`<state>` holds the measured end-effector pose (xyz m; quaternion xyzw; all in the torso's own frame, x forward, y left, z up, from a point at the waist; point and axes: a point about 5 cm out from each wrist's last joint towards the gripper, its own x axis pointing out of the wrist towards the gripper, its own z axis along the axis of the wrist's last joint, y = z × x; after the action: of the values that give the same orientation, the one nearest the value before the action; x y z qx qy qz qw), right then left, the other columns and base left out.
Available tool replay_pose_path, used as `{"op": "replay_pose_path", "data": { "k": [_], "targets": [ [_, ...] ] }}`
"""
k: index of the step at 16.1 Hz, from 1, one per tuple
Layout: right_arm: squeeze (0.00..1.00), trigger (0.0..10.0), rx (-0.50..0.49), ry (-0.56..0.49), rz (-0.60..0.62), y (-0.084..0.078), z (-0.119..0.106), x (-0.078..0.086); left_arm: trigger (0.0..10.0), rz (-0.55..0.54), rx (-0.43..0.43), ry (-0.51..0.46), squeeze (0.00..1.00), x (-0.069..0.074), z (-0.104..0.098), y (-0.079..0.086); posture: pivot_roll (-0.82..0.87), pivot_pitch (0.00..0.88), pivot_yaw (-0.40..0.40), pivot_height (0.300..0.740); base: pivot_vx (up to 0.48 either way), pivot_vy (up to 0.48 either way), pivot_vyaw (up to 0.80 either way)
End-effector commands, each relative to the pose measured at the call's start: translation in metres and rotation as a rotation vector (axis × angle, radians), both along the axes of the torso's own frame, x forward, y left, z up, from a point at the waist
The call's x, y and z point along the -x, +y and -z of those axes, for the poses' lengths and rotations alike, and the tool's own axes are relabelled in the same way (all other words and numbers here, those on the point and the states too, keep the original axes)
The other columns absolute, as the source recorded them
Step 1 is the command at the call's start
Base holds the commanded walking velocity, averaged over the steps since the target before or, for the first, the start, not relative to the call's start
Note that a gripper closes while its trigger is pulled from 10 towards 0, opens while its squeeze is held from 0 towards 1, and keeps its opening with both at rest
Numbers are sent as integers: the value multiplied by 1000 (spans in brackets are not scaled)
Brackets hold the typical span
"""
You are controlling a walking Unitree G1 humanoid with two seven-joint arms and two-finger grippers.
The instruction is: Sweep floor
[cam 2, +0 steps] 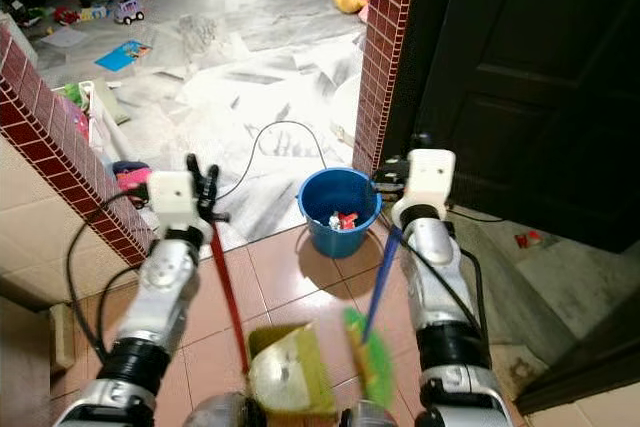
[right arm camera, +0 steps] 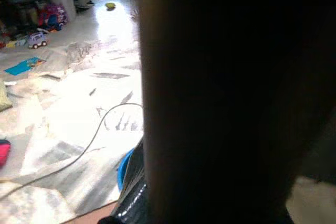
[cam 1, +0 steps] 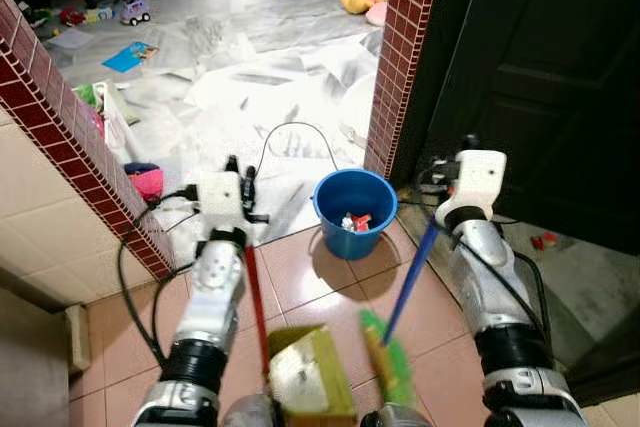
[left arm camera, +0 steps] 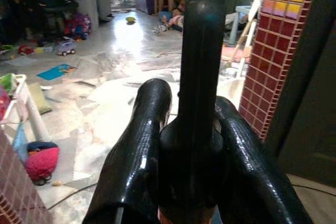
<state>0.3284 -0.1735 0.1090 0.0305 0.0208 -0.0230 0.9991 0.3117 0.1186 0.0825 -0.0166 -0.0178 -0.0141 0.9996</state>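
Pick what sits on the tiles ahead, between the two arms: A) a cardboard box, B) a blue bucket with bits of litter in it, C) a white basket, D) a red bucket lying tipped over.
B: the blue bucket stands upright on the tiles by the brick pillar, with small red and white bits inside, between the left gripper on the red handle and the right arm's blue handle.
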Motion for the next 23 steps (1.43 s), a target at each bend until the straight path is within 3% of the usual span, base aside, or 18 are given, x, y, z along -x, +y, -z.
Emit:
{"op": "replay_pose_path", "data": {
  "k": [1,6,8,10,11,13,15,16,17,18,21,23],
  "targets": [
    [0,10000,-92,14,2,4,-2,-4,10000,26,-3,-40,0,-5,-7,-6,-65,0,69,740,0,0,0],
    [0,10000,-164,-32,-48,11,-14,-8,10000,65,0,-29,0,-2,0,-17,-66,0,67,740,0,0,0],
    [0,10000,-322,-77,-113,23,-27,-11,10000,80,2,-25,0,-2,2,-21,-63,0,65,740,0,0,0],
    [0,10000,-422,-110,-170,28,-40,-13,10000,80,3,-26,0,-1,2,-22,-64,0,63,740,0,0,0],
    [0,10000,-417,-117,-181,29,-42,-13,10000,80,2,-26,0,-2,2,-22,-65,0,63,740,0,0,0],
    [0,10000,-371,-163,-244,31,-57,-14,10000,77,1,-27,0,-2,3,-21,-64,0,60,740,0,0,0],
    [0,10000,-266,-223,-324,33,-74,-12,10000,74,1,-30,0,-2,3,-21,-61,0,56,740,0,0,0],
    [0,10000,-136,-305,-360,32,-91,-9,10000,71,-10,-31,0,-2,3,-20,-61,0,56,740,0,0,0],
    [0,10000,-83,-334,-369,31,-96,-7,10000,71,-18,-33,0,-2,3,-19,-61,0,56,740,0,0,0],
    [0,10000,15,-364,-384,28,-99,-3,10000,80,-79,-56,0,-2,1,-18,-62,0,56,740,0,0,0],
    [0,10000,45,-296,-356,16,-77,3,10000,72,-113,-48,0,-1,5,-14,-65,0,54,740,0,0,0],
    [0,10000,89,-236,-359,21,-51,13,10000,66,-131,-38,0,1,10,-13,-64,0,54,740,0,0,0]
  ]
}}
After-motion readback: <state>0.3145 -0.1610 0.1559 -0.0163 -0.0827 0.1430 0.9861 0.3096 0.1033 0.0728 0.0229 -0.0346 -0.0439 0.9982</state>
